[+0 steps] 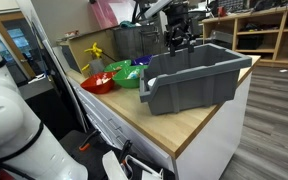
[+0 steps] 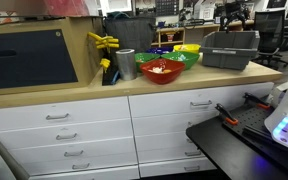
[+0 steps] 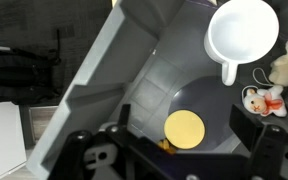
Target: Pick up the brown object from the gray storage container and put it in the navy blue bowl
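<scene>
red bowl (image 1: 97, 83) beside green bowl (image 1: 129, 77) on counter (image 1: 176, 126).

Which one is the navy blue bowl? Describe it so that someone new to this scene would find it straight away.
Start at the wooden countertop and find the large gray storage container standing on it. A cluster of small round bowls sits right beside it. The navy blue bowl is at the back, partly hidden behind the green bowl, which is next to the red bowl; its dark blue colour marks it out.

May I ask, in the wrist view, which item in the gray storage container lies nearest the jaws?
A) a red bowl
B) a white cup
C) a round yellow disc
C: the round yellow disc lies in the gray storage container just ahead of them; the white cup is farther off.
</scene>
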`<state>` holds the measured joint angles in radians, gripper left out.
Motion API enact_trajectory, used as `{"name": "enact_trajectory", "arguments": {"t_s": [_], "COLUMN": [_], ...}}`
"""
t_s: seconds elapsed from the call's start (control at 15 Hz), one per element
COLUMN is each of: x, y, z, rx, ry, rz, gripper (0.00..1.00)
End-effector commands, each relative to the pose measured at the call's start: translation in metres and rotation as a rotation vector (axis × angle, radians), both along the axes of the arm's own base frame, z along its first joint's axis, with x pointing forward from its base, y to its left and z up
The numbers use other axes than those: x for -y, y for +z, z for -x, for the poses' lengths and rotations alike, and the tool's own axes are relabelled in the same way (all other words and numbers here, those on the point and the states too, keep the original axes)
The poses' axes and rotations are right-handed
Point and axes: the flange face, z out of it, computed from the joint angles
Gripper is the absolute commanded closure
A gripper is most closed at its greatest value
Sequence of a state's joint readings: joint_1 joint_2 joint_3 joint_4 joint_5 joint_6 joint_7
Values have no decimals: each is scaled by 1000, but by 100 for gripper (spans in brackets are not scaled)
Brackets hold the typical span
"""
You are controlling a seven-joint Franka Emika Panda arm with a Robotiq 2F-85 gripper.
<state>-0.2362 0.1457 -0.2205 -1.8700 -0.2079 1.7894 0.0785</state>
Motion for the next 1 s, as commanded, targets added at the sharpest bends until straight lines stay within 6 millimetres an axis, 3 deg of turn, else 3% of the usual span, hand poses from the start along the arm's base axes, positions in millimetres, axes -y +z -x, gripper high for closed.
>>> {"name": "enact_trajectory", "arguments": {"t_s": [0.0, 0.27, 0.6, 0.93], "x": [27, 46, 48, 53], "y": [-13, -47, -100, -127], "z": [-6, -21, -49, -65], "rx": [4, 15, 27, 15], "ry": [2, -7, -2, 14], "rz": [-8, 30, 52, 76], "gripper": [0, 0, 0, 0]}}
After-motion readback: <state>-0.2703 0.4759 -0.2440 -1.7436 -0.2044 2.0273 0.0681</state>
